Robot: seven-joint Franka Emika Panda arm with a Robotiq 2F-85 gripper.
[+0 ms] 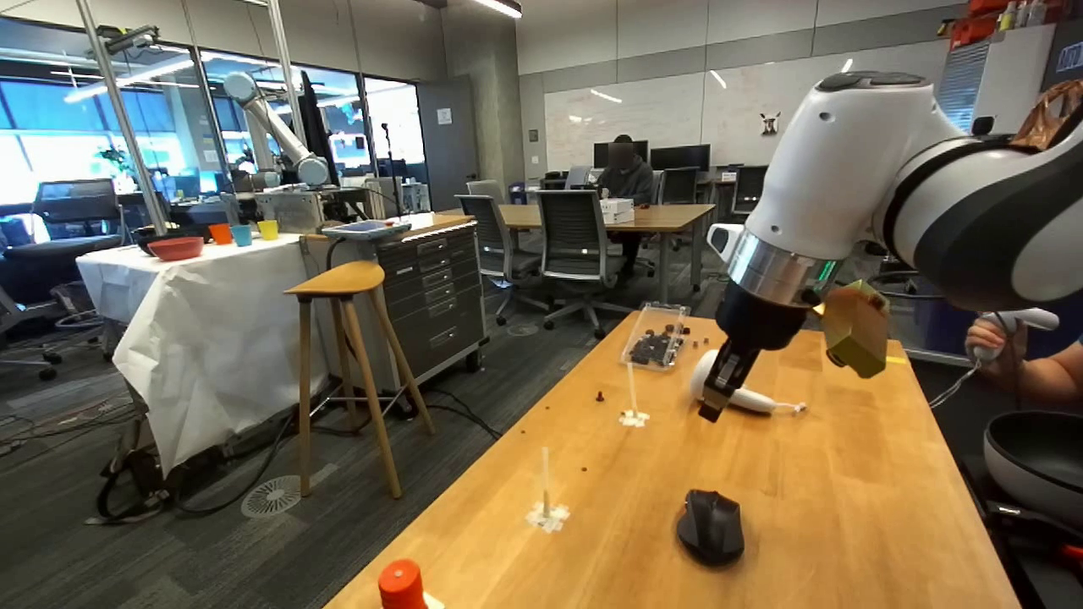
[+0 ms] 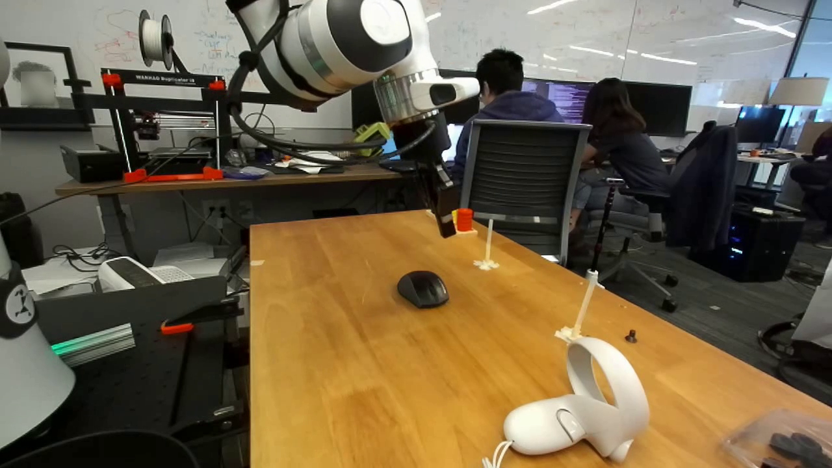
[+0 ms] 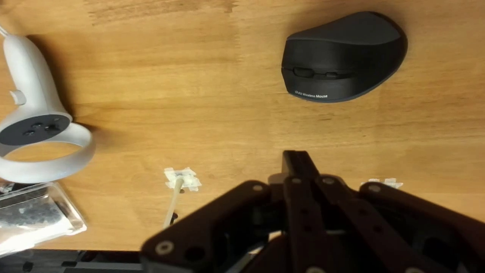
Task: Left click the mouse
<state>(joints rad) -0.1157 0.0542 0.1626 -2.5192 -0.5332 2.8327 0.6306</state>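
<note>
In an exterior view, the mouse (image 1: 711, 529) lies on its base on the table (image 1: 854, 507), midway between the left and right edges, front toward the far edge. So laid, it offers its upper face to a press from above. The gripper (image 1: 709, 414) hangs tilted over the table, apart from the mouse; no press is being made. Two rods (image 1: 546, 482) stand along the left edge, taped at the foot, presumably to keep them upright. A clear box (image 1: 665, 315) near the far left corner keeps small dark parts (image 1: 656, 348) together. Beyond the right edge, a hand (image 1: 1007, 342) grips a handset (image 1: 1028, 319), probably to steer the arm (image 1: 829, 169).

In an exterior view, a red cap (image 2: 464, 220) stands by the far right corner; the gripper's tip shows beside it, contact not established. The controller (image 2: 588, 416) rests toward the near end, its loop and handle propping it.

In the wrist view, the fingers (image 3: 293, 167) are clenched together with nothing between, forming one blunt tip: judged fit for pressing, not lifting. The tip appears nearer the rod-side edge than the mouse. The wheel (image 3: 304, 72) divides the buttons; the rod-side button (image 3: 303, 85) should be the left. Next calls for a shift inward above it, then descent. An off-centre push could slide the mouse.
</note>
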